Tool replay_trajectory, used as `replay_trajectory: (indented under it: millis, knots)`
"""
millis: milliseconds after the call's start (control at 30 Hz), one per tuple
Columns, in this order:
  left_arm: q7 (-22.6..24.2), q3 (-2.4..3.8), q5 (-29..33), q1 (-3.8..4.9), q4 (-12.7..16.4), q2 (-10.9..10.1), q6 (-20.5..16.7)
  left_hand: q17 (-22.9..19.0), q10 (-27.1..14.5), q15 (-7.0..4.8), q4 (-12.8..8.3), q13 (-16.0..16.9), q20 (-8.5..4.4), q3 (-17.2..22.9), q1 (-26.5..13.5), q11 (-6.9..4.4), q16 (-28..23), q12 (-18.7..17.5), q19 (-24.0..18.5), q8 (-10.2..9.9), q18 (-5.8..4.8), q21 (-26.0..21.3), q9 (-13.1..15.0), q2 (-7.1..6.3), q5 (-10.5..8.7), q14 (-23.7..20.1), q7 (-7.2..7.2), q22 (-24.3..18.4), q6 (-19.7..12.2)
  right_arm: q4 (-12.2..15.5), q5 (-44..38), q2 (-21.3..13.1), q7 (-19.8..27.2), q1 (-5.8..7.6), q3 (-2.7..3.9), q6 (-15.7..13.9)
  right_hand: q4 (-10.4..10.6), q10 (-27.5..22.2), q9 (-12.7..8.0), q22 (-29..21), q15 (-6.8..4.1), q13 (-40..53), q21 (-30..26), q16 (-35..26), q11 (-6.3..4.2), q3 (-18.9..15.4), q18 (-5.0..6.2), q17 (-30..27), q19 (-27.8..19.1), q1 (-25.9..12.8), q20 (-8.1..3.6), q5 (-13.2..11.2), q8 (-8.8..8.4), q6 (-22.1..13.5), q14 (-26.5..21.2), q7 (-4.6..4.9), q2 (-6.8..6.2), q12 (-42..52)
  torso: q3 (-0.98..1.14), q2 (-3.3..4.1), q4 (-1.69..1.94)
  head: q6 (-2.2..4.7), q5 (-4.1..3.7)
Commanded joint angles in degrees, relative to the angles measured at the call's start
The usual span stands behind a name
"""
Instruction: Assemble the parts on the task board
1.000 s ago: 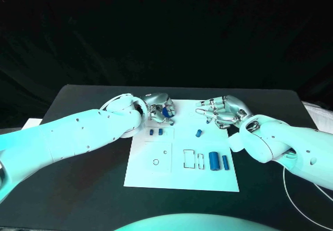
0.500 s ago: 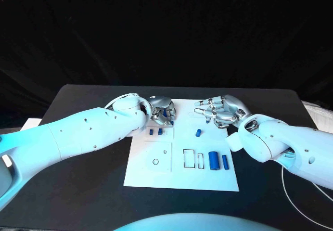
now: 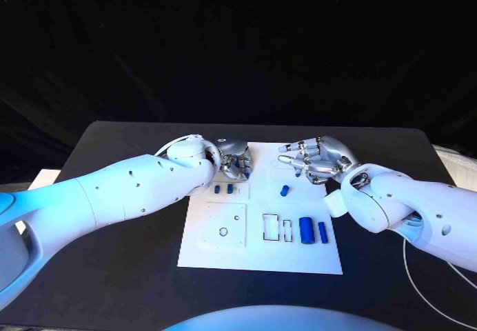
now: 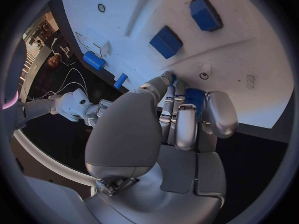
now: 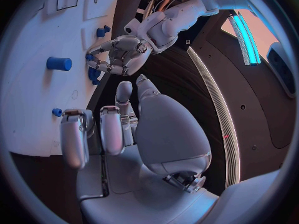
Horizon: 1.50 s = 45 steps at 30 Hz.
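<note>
blue part [image 4: 194, 97] gripped in left hand [image 3: 233, 161], over task board [image 3: 260, 258]

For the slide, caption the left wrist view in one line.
Left hand grips a blue part over the white task board, two blue blocks just beyond.

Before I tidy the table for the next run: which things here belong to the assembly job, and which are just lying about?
Job:
- task board
- blue part held in the left hand
- loose blue parts on the board, such as the cylinder
- right hand, holding nothing

Lying about:
- white cable at the table's right edge
- black table itself
</note>
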Motion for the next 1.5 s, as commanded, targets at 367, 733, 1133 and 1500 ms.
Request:
replay_trajectory:
  millis: [367,733,1133,1500]
  knots:
    - [-2.76,-0.13,-1.28,-0.60,-0.60,0.69,2.77,-0.47,2.73,-0.67,-1.07,-0.29,-0.69,2.29,0.30,-0.46,-0.19,-1.24,1.79,-0.28,-1.18,1.10,-0.42,0.64,-0.24,1.94,-0.10,0.88,2.03,0.29,-0.11,-0.01,0.53,-0.05,0.00,1.01,-0.03,0.18,0.01,4.96,-0.56,0.08,-0.12,-0.18,-0.14,-0.28,0.73,0.24,0.26,-0.33,-0.38,0.32,-0.04,-0.08,2.59,-0.05,0.19,0.46,0.03,-0.03,0.01,-0.22,-0.25]
    - [-2.96,0.40,0.56,-0.74,1.10,-0.65,-1.99,-0.95,4.78,-0.89,-1.95,-0.29,-0.98,3.55,-0.14,-0.70,-0.23,-2.25,1.74,-0.21,-1.23,1.49,-0.61,0.57,-0.16,1.94,-0.16,1.37,3.73,0.29,-0.11,-0.04,0.55,-0.05,0.00,0.98,-0.03,0.18,0.01,4.96,-0.56,0.08,-0.12,-0.18,-0.14,-0.28,0.73,0.24,0.26,-0.33,-0.38,0.32,-0.04,-0.08,2.59,-0.05,0.19,0.46,-0.01,-0.03,0.02,0.09,-0.26]
    - [-4.18,2.49,6.43,-0.54,6.65,-5.33,-5.21,-1.30,5.31,-0.83,-1.95,-0.34,-0.94,3.64,-1.05,-0.61,-0.31,-2.91,1.62,-0.40,-1.16,1.09,-0.78,0.12,-0.08,1.91,-0.08,1.17,4.11,0.06,-0.11,-0.14,0.43,-0.05,0.00,1.01,-0.03,0.22,0.02,4.97,-0.56,0.12,-0.12,-0.17,-0.14,-0.29,0.73,0.27,0.27,-0.37,-0.38,0.34,-0.02,-0.05,2.60,-0.05,0.22,0.55,-0.01,-0.12,0.19,0.61,-0.22]
    - [-4.30,2.79,8.60,-0.40,7.87,-9.42,-3.01,-1.25,5.40,-0.84,-1.98,-0.34,-0.94,3.65,-1.14,-0.62,-0.27,-3.00,1.66,-0.43,-1.21,1.31,-0.81,0.05,-0.08,1.92,-0.10,1.34,4.18,0.01,-0.11,-0.31,0.45,-0.05,0.00,1.02,-0.03,0.22,0.02,4.97,-0.56,0.12,-0.12,-0.17,-0.14,-0.29,0.73,0.27,0.27,-0.37,-0.38,0.34,-0.02,-0.05,2.60,-0.05,0.22,0.55,-0.10,-0.19,0.46,0.73,-0.12]
